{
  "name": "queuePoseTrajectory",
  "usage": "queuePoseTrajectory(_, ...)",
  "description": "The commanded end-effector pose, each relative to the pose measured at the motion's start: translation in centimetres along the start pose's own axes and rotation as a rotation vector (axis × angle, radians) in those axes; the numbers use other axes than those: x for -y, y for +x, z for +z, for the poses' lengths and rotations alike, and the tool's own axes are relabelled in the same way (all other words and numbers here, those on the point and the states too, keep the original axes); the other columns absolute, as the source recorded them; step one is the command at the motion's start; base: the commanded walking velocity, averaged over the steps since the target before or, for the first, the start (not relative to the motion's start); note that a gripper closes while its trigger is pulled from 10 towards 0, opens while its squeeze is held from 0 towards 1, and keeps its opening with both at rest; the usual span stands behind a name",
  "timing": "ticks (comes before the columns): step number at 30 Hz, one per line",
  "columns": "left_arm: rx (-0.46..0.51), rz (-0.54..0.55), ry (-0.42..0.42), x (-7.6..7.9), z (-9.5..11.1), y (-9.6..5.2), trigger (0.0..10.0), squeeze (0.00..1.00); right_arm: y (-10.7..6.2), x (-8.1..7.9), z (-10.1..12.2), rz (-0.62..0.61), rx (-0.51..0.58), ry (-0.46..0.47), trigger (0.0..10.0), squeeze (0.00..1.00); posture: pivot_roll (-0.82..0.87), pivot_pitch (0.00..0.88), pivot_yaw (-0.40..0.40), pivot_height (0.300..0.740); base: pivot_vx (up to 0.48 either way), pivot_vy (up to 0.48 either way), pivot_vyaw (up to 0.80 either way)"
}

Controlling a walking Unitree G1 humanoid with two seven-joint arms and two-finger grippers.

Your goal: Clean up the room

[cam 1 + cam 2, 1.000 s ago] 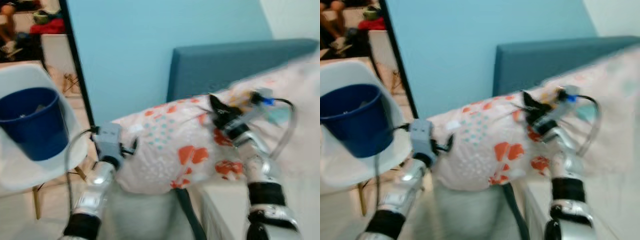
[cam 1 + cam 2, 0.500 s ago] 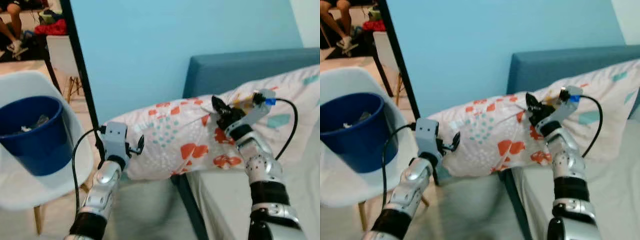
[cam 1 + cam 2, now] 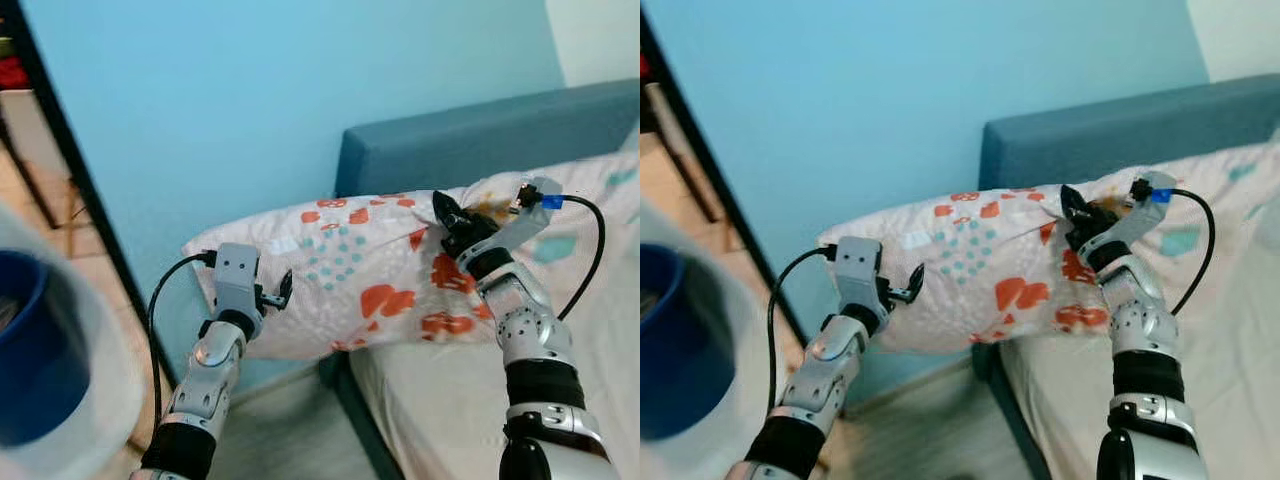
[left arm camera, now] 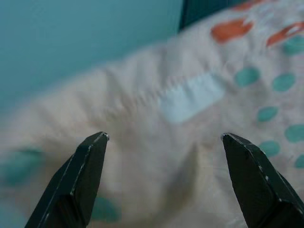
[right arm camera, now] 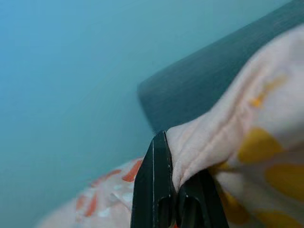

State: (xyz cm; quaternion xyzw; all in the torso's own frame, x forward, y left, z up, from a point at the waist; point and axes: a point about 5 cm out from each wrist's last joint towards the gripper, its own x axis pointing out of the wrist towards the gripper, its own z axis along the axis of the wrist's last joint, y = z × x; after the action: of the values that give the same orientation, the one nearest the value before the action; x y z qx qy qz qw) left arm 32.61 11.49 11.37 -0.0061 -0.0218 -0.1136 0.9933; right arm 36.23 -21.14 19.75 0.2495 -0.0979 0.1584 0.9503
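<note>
I have both arms raised in front of me with a patterned pillow (image 3: 370,275) stretched between them, level with the top of the blue headboard (image 3: 470,140) and overhanging the bed's (image 3: 440,400) corner. My right arm is bent up at the elbow, forearm rising toward the pillow's upper edge, wrist turned inward. The right gripper (image 3: 447,217) is clenched on a fold of the pillow's fabric; in the right wrist view I see the cloth bunched and pinched tight between the black fingers (image 5: 154,190), with the headboard just behind it.

My left arm reaches up and forward from below, its forearm slanted toward the pillow's other end. The left gripper (image 3: 280,291) sits right at that end, its fingers (image 4: 80,175) spread wide apart with the fabric lying across the gap ahead of them; I cannot tell whether they touch it. A black cable (image 3: 160,310) loops down beside the left wrist. Off to the left of that arm, blurred, are a blue bucket (image 3: 30,360) and a white chair (image 3: 90,400).
</note>
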Motion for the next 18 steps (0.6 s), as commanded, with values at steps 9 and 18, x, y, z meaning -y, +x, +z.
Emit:
queuePoseTrajectory(9, -0.010, 0.005, 0.010, -0.2, -0.2, 0.0, 10.0, 0.00, 0.4, -1.7, 1.7, 0.113, 0.089, -0.028, 10.0, 0.00, -0.04, 0.000, -0.044, 0.740, 0.480, 0.000, 0.00)
queuePoseTrajectory(18, -0.020, -0.061, 0.019, 0.8, -0.4, -0.1, 10.0, 0.00, 0.5, -1.5, 1.5, 0.110, 0.064, -0.024, 10.0, 0.00, -0.04, 0.000, -0.043, 0.740, 0.147, -0.051, 0.00)
